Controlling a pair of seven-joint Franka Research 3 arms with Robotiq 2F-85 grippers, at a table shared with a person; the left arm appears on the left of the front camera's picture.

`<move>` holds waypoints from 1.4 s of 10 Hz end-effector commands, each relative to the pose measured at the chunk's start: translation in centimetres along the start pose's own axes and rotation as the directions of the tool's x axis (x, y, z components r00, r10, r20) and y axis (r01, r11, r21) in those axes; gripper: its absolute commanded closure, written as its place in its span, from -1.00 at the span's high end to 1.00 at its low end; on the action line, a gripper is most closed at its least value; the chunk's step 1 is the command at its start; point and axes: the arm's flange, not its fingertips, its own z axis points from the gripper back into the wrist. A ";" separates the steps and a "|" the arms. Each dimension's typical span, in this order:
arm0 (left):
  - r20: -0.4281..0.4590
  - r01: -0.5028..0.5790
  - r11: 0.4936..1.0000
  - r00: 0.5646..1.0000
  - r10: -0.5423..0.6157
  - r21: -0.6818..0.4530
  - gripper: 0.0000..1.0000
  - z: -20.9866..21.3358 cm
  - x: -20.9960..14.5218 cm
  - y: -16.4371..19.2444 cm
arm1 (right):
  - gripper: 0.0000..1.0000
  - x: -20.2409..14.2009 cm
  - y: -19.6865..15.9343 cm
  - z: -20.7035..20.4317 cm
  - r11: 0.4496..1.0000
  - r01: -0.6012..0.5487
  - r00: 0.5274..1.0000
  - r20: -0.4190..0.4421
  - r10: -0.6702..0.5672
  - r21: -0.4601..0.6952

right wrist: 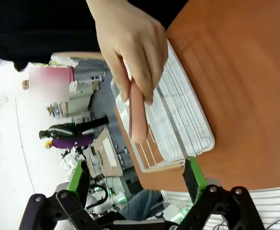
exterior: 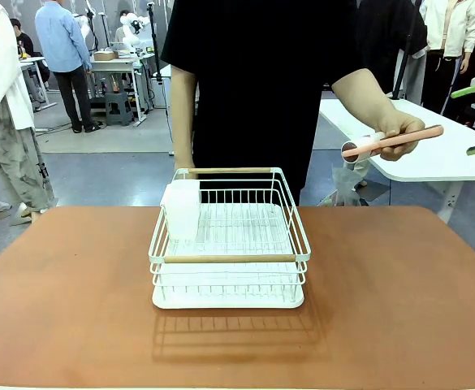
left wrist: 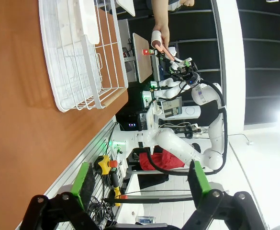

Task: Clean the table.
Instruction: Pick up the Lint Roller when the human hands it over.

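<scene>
My right pincer [right wrist: 135, 176] stands wide open, green pads well apart and nothing between them. Just beyond its fingertips, the person's hand [right wrist: 130, 48] holds out a pink-handled roller [right wrist: 138, 115], the free end of the handle pointing into the gap between my pads but not yet inside it. From the front the roller carries a white roll at its other end; it looks like a lint roller, though I can't be sure at this size. The hand grips the handle near the middle, raised above the far right corner of the table [exterior: 75, 309].

My left pincer [left wrist: 140, 181] is also fully open and holds nothing. It sits at the table's left side, with the terracotta top running along one side of its view.

The table lies broad in front of me, between me and the person in a black shirt [exterior: 253, 73] standing at its far side. A white wire dish rack [exterior: 229, 258] with wooden bars rests at its middle, with a white holder [exterior: 182, 207] in the rack's far left corner. The rest of the top is bare.
</scene>
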 end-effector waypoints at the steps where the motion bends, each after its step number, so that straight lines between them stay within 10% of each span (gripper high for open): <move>1: 0.000 0.001 1.000 1.000 -0.001 -0.002 1.00 0.2 -0.2 0.0 | 1.00 -0.5 -0.2 -2.5 1.000 0.014 0.996 0.088 -0.016 0.023; 14: 0.000 0.001 1.000 1.000 -0.001 -0.002 1.00 0.2 -0.2 0.0 | 1.00 0.7 -0.6 -6.2 1.000 0.009 0.988 0.153 -0.014 0.028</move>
